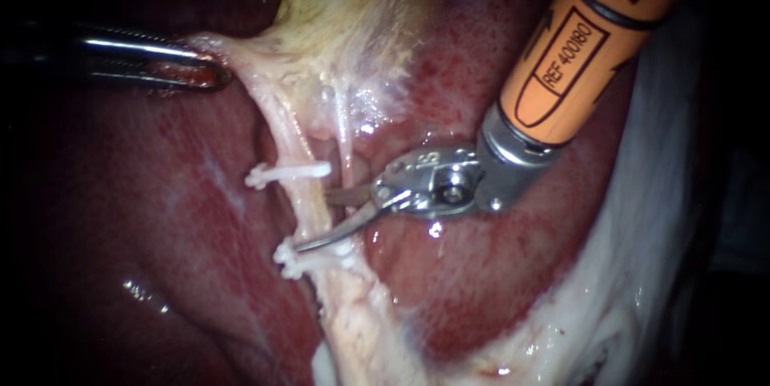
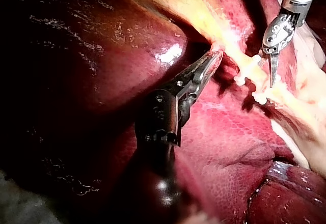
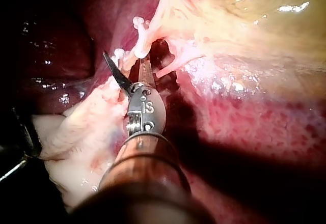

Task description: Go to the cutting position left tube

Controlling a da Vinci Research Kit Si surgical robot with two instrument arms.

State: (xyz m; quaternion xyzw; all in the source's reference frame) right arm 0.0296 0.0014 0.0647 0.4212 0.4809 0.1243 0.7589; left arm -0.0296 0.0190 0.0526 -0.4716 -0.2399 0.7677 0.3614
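Endoscope view, right tool (image 1: pixel 313 219) parted, left tube (image 1: pixel 298 193) at its tips between clips (image 1: pixel 289 172), left tool (image 1: pixel 200 69) clamped on tissue (image 1: pixel 220 43)

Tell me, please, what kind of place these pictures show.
Probably a surgical robot's work field, seen close up: liver, a pale tube carrying two white clips, and two slender instruments, the left instrument gripping tissue, the right instrument with open blades at the tube.

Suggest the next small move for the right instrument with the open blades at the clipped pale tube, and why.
Probably lift the right instrument, metal blades open, slightly toward the upper white clip: the lower blade's tip sits at the lower white clip, while the pale left tube between the clips looks only partly inside the blades.
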